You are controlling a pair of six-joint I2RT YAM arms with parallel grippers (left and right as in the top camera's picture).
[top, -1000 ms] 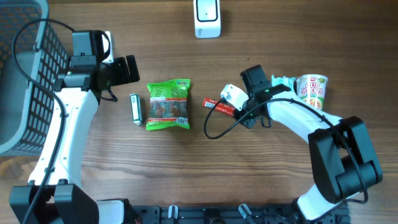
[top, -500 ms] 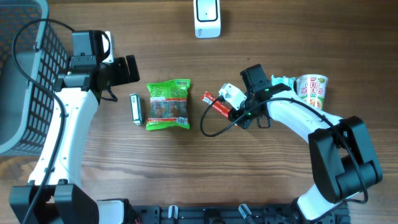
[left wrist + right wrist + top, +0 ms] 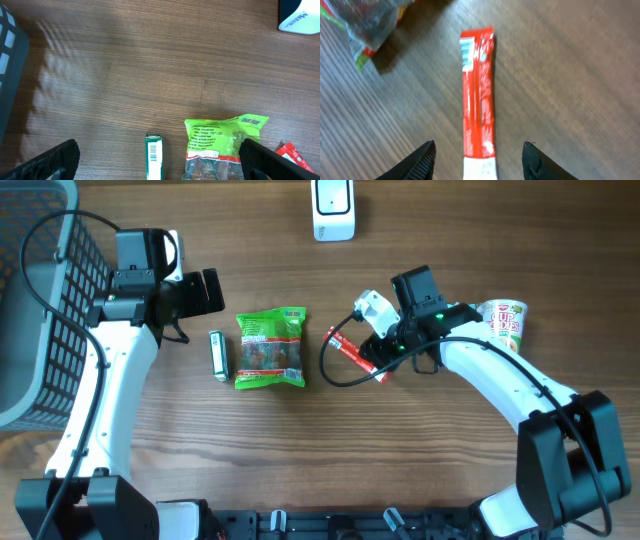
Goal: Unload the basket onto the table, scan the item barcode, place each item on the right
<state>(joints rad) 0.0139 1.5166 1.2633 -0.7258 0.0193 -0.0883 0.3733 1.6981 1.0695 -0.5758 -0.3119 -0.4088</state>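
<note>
A wooden table (image 3: 400,470) is carrying a white scanner (image 3: 333,210), a green snack bag (image 3: 270,347), a slim green box (image 3: 218,355) beside it, a red stick packet (image 3: 478,95) and cup noodles (image 3: 500,325)

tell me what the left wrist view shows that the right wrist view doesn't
Only the left wrist view: the narrow green-and-white pack, the white scanner in the top right corner and the dark basket at the left edge.
Only the right wrist view: the whole red stick packet, lying flat, with a white printed patch near its far end.
Both: the wooden table, the green snack bag (just a corner in the right wrist view), and that red packet, only its corner in the left wrist view.
</note>
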